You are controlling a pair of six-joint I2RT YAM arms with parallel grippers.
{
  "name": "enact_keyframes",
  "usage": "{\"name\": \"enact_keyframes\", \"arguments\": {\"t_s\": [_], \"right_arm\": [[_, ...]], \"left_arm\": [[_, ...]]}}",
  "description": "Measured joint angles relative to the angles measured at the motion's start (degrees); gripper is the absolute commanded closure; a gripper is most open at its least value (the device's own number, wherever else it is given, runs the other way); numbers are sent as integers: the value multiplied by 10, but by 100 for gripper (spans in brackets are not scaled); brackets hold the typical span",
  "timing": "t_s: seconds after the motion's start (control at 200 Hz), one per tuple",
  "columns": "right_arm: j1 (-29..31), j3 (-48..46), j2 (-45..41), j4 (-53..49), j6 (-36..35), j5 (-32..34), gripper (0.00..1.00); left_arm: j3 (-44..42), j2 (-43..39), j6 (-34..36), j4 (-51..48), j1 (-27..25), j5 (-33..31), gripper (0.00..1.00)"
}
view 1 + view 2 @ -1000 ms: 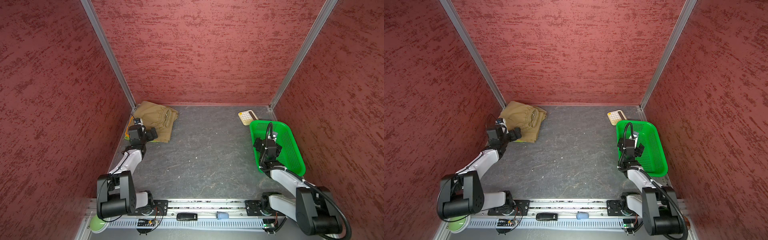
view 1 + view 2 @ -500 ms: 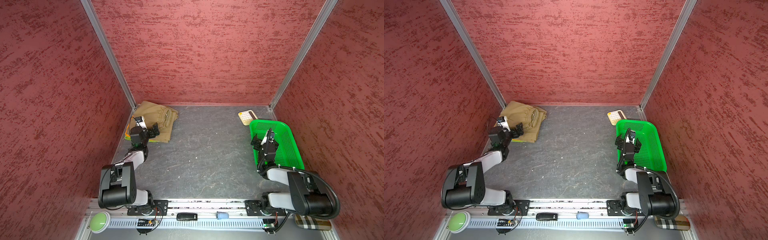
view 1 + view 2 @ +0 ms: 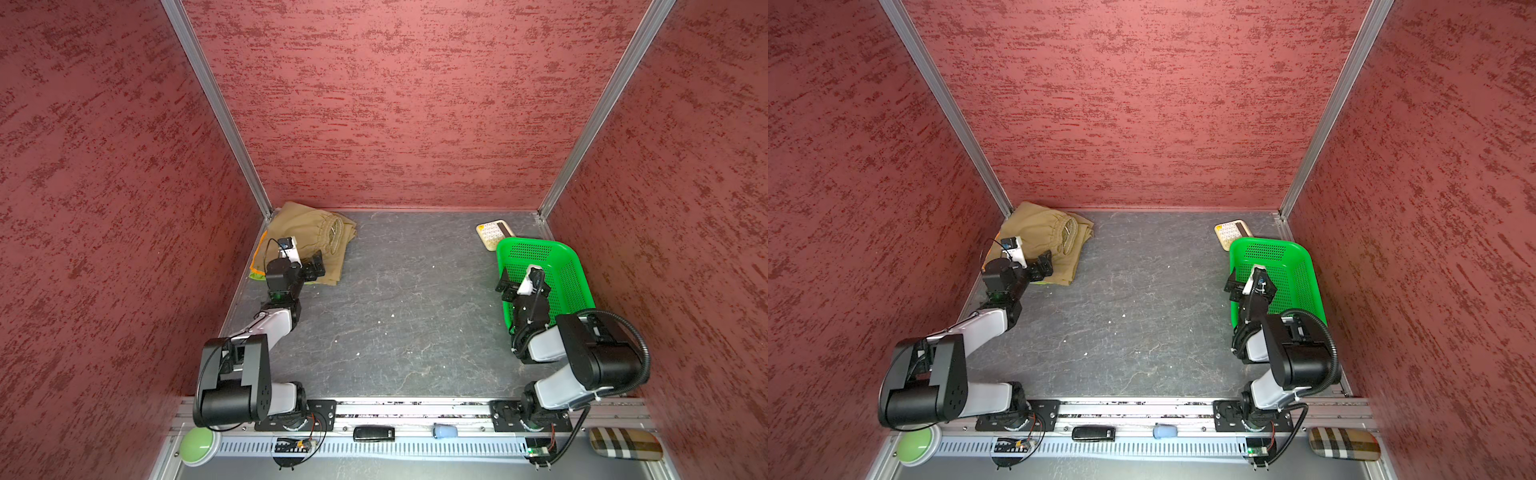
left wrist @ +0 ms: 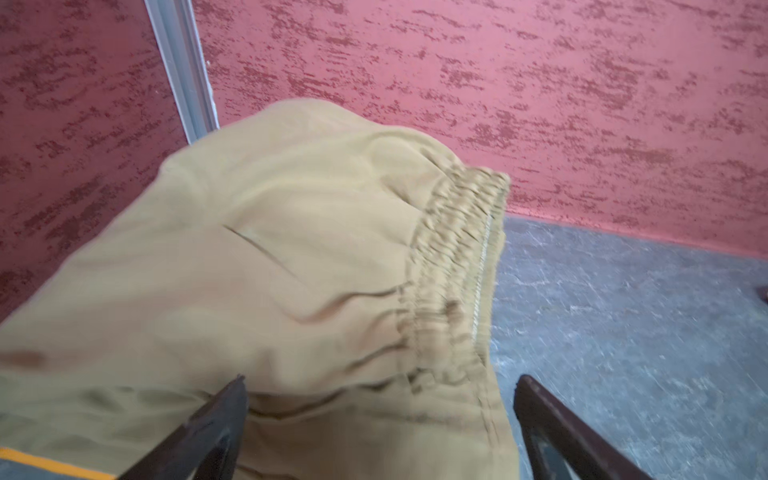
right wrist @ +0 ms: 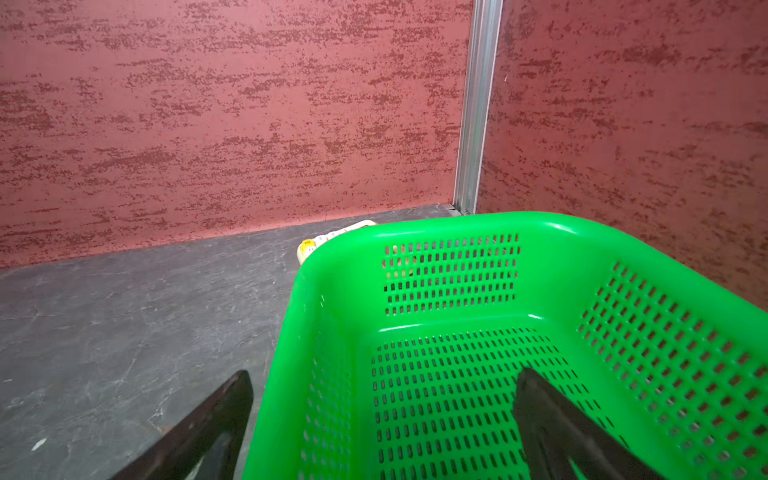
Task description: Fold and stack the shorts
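Note:
The khaki shorts (image 3: pixel 307 237) (image 3: pixel 1038 235) lie folded in the back left corner. They top a pile: an orange edge (image 3: pixel 259 249) and a lime green edge (image 3: pixel 255 275) of the other shorts peek out beneath. My left gripper (image 3: pixel 316 266) (image 3: pixel 1045 262) is open just above the pile's near edge. In the left wrist view the khaki fabric (image 4: pixel 291 270) fills the space between its open jaws (image 4: pixel 380 382), with an orange strip (image 4: pixel 41 461) below. My right gripper (image 3: pixel 517 286) (image 3: pixel 1246 286) (image 5: pixel 382 376) is open and empty, straddling the basket's left wall.
The empty green basket (image 3: pixel 575 266) (image 3: pixel 1308 266) (image 5: pixel 457 224) stands against the right wall. A cream keypad device (image 3: pixel 492 232) (image 5: pixel 328 239) lies behind it. On the front rail sit a green button (image 3: pixel 195 444), a black stick (image 3: pixel 373 433) and a plaid case (image 3: pixel 625 444).
Both arms have folded back toward the front rail, their elbows rising. The grippers stay open near the same spots. The pile of shorts has not moved.

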Motion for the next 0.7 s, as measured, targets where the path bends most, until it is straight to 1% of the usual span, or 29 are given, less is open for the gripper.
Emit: {"name": "enact_keyframes", "arguments": {"t_s": [0.15,0.185,0.281,0.416,0.496,0.696], "right_arm": [[0,8,0,-19,0,3,1],[0,9,0,-26,0,4,1],[0,19,0,-47,1,5,1],[0,27,0,-60,1,5,1],[0,27,0,-65,1,5,1],[0,27,0,-65,2,5,1]], "left_arm": [[-47,-23,5,36,-16,-33,1],[-61,-18,5,59,-15,-40,1],[-81,4,7,80,-11,-43,1],[-82,74,5,136,3,-30,1],[-75,108,9,146,2,-23,1],[-69,118,24,159,-16,-17,1]]}}
